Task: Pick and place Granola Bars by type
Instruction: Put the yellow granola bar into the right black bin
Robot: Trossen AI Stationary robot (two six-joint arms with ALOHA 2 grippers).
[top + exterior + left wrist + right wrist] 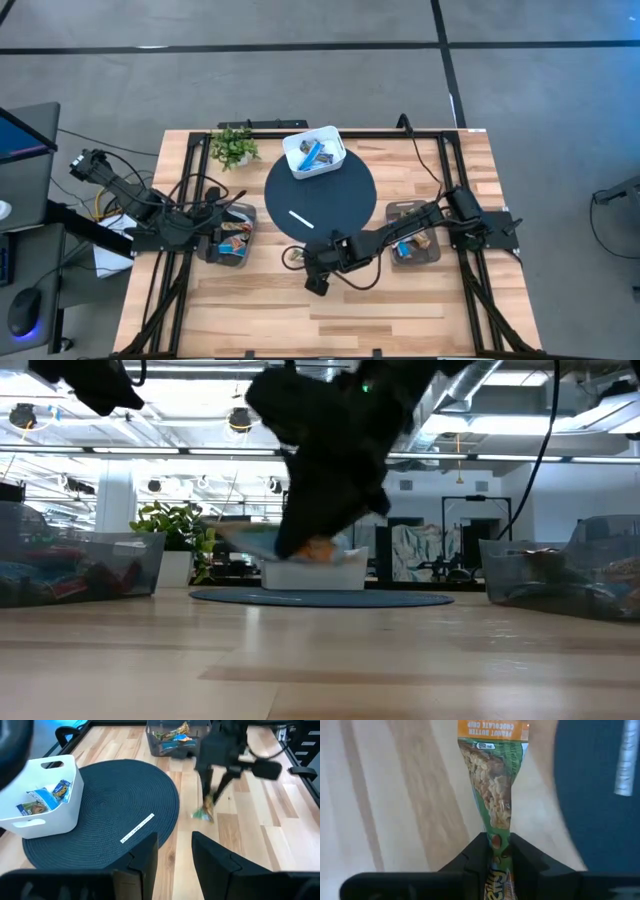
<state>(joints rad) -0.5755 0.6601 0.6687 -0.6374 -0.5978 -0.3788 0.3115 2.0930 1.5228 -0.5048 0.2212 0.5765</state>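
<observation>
My right gripper [316, 272] reaches over the bare wood near the round dark mat [320, 195] and is shut on a green-and-orange granola bar [495, 785], also seen in the left wrist view as the bar [204, 813]. Blue-and-white bars [47, 800] lie in the white box [315, 152], which stands on the mat's far part. More wrapped bars fill the left clear bin [230, 242] and the right clear bin [414, 246]. My left gripper [175, 854] is mostly shut and hovers by the left bin, touching nothing. My right gripper pinches the bar near its middle between its two fingers, which lie along the bar's length. The fingers [212, 795] slant downward from above. The bar hangs below them, lifted clear of the table [315, 548].
A thin white stick [300, 218] lies on the mat near the held bar. A potted plant [234, 146] stands at the far left corner. Black frame rails run along the table's left and right sides. Bare wood stretches along the near edge [330, 310].
</observation>
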